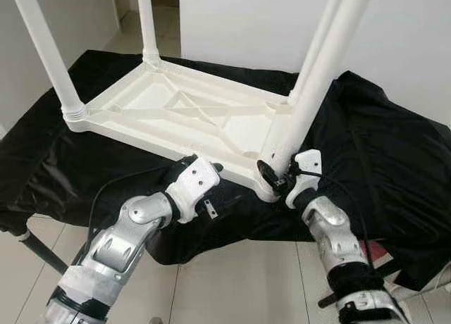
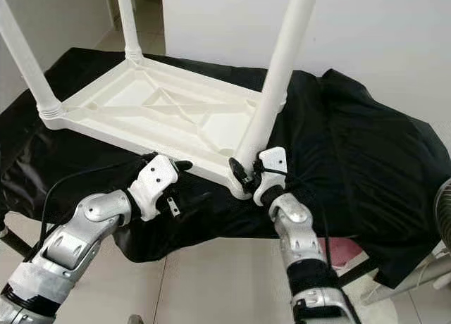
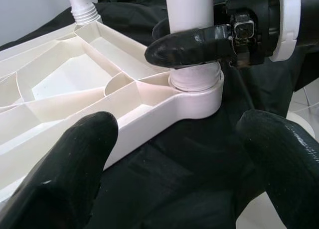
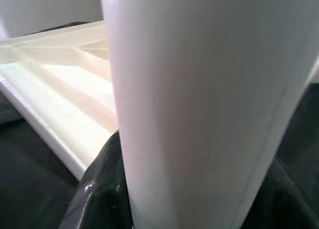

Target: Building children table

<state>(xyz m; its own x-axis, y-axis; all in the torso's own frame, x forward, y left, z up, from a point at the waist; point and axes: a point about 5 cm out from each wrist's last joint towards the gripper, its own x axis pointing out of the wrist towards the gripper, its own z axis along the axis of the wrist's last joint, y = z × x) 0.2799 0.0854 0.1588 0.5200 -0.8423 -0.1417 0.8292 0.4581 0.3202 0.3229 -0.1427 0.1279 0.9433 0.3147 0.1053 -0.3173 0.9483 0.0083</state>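
A white plastic children's tabletop (image 1: 176, 116) lies upside down on a black cloth, with white legs standing up from its corners. My right gripper (image 1: 276, 176) is shut on the near right leg (image 1: 310, 91) just above its corner socket (image 3: 197, 92). In the left wrist view one of its black fingers (image 3: 187, 47) wraps the leg's base. My left gripper (image 1: 204, 165) is open at the tabletop's near edge, its two fingers (image 3: 65, 174) spread apart with nothing between them.
The black cloth (image 1: 380, 148) drapes over a low support and hangs toward the tiled floor (image 1: 232, 282). White walls stand behind. A grey fan-like object (image 2: 444, 225) sits at the far right edge. A dark bar (image 1: 39, 250) slants down at the lower left.
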